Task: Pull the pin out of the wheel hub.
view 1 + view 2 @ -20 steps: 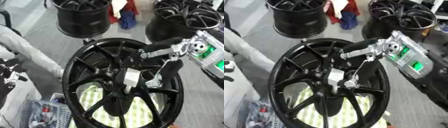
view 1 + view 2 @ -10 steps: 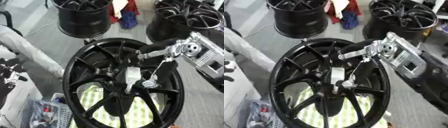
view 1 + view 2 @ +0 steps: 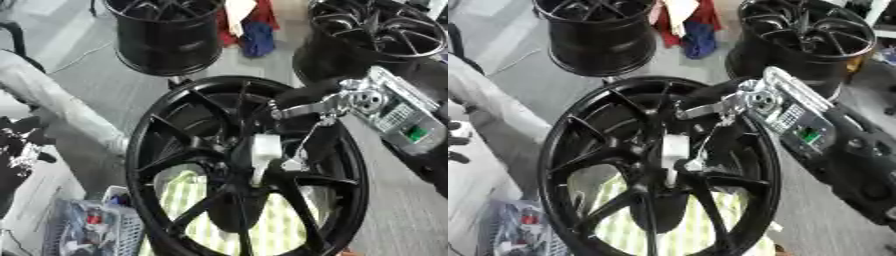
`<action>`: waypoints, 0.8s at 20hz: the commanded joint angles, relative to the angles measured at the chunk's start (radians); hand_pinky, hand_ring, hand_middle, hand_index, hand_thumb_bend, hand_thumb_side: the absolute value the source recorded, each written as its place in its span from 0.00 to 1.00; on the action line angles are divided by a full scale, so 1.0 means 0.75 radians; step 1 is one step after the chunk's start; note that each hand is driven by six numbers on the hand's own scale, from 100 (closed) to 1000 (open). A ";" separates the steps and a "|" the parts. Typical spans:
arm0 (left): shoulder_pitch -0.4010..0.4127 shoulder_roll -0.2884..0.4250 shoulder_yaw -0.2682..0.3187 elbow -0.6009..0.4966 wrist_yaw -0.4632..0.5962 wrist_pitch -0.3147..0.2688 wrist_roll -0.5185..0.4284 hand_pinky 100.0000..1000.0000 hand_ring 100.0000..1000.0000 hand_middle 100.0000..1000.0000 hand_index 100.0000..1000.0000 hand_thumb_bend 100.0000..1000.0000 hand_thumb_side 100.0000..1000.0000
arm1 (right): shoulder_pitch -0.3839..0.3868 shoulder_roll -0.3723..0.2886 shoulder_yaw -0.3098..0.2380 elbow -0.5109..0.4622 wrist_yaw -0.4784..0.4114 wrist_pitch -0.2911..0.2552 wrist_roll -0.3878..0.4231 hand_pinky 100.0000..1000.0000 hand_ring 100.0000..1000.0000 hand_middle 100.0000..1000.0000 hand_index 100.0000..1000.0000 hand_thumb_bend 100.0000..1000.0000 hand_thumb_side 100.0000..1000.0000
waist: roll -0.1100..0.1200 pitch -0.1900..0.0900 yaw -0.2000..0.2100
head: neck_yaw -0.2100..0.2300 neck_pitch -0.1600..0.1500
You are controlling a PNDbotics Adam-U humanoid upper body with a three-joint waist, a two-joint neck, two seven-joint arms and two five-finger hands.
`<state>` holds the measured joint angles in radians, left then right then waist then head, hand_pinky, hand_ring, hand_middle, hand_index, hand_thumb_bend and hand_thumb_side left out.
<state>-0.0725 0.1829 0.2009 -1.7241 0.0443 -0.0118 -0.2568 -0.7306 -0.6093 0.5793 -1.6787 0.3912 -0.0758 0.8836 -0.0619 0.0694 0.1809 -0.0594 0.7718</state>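
Observation:
A large black wheel hub (image 3: 166, 150) lies flat in the middle, its spokes meeting at the centre. A pale, upright pin (image 3: 265, 150) stands at that centre. My right arm comes in from the right with a silver wrist (image 3: 759, 102). My right hand (image 3: 311, 137) shows as a dark shape over the spokes just right of the pin, and its grip is lost against the black rim. A thin cable runs from the wrist down towards the pin. My left hand (image 3: 455, 145) rests at the left edge with relaxed fingers, away from the hub.
Two more black wheels (image 3: 166, 35) (image 3: 807, 35) stand at the back, with red and blue cloth (image 3: 254, 30) between them. A grey padded bar (image 3: 52, 105) runs along the left. A crate of small items (image 3: 87, 230) sits lower left. Green checked cloth (image 3: 192, 195) shows under the hub.
My right forearm has twisted and dropped slightly while the hand stays over the hub's centre. The pin has shifted slightly. The left hand is unchanged.

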 commanded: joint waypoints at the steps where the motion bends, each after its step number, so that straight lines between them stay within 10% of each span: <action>1: -0.016 0.008 0.001 -0.016 -0.001 -0.002 -0.003 0.45 0.64 0.71 0.80 0.13 0.36 | -0.024 -0.013 -0.012 0.003 0.037 -0.024 -0.005 0.67 0.71 0.73 0.84 0.14 0.31 | 0.009 -0.010 0.002 | -0.002 -0.006; 16: -0.016 0.005 0.002 -0.011 -0.004 0.000 -0.005 0.46 0.64 0.71 0.80 0.12 0.36 | -0.028 -0.011 -0.018 -0.017 0.009 -0.042 -0.160 0.19 0.29 0.28 0.45 0.00 0.11 | 0.010 -0.010 0.000 | -0.002 -0.006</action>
<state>-0.0725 0.1824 0.2009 -1.7222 0.0438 -0.0118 -0.2583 -0.7304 -0.6025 0.5825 -1.6746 0.4112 -0.1096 0.7822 -0.0619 0.0707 0.1813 -0.0601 0.7718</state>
